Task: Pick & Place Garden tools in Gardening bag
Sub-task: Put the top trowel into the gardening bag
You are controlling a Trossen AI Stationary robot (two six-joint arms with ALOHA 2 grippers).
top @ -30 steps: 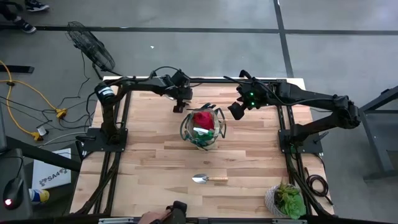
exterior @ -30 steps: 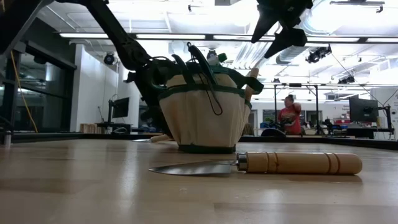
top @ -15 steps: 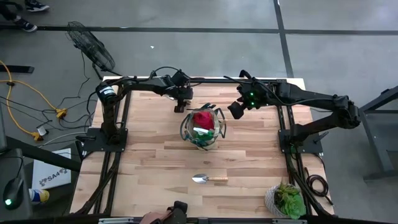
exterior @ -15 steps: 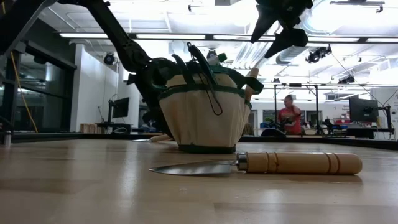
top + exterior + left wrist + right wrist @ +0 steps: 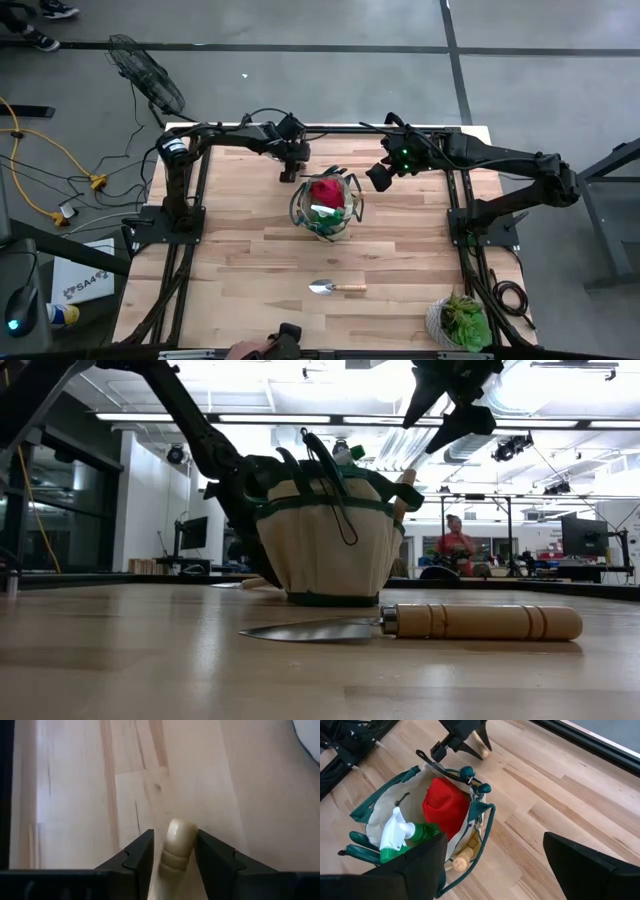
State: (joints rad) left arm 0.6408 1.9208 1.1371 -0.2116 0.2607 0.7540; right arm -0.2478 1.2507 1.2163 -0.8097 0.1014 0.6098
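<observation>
Both arms are built of dark, near-black tubular links with bulkier joint housings. The left arm (image 5: 215,135) carries a cylindrical joint with a pale ring marking near its shoulder, and a whitish patch near the wrist. The right arm (image 5: 500,160) shows small green indicator lights on its wrist housing. Thin black cables loop along both arms. The left gripper (image 5: 172,857) has two matte black, angular, wedge-shaped fingers; the right gripper (image 5: 495,865) has broad, flat black fingers.

One gardening bag (image 5: 326,205), two loose garden tools, one potted plant (image 5: 460,320), two arms.
</observation>
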